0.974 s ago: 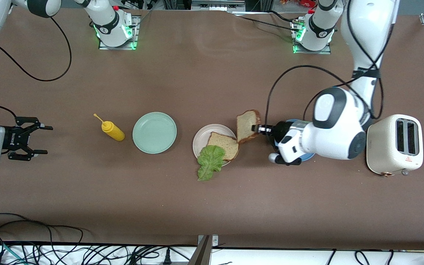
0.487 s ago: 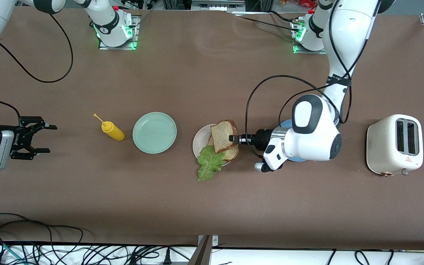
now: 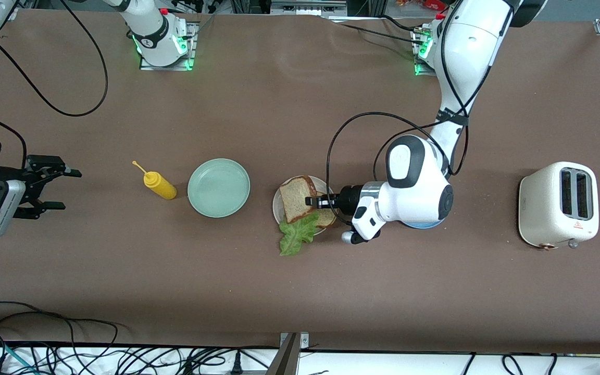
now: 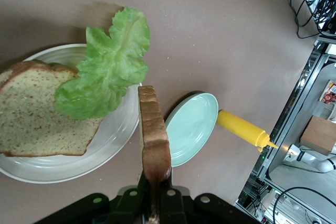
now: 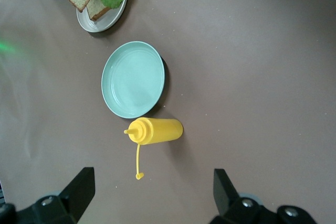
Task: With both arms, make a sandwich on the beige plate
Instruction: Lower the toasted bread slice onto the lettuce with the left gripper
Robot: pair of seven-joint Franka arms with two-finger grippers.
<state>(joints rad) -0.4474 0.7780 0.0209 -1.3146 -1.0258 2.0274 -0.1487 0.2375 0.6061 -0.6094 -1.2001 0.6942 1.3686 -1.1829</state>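
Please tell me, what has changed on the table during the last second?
The left gripper, shut on the top bread slice, carried it from beside the beige plate to over the lower slice and lettuce. The right gripper stayed open near the right arm's end of the table. The mint-green plate, mustard bottle and toaster did not move.

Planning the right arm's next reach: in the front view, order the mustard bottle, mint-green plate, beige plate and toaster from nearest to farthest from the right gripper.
From the open right gripper at its end of the table:
1. Mustard bottle, closest.
2. Mint-green plate, beside the bottle.
3. Beige plate, mid-table, under the bread.
4. Toaster, at the left arm's end.
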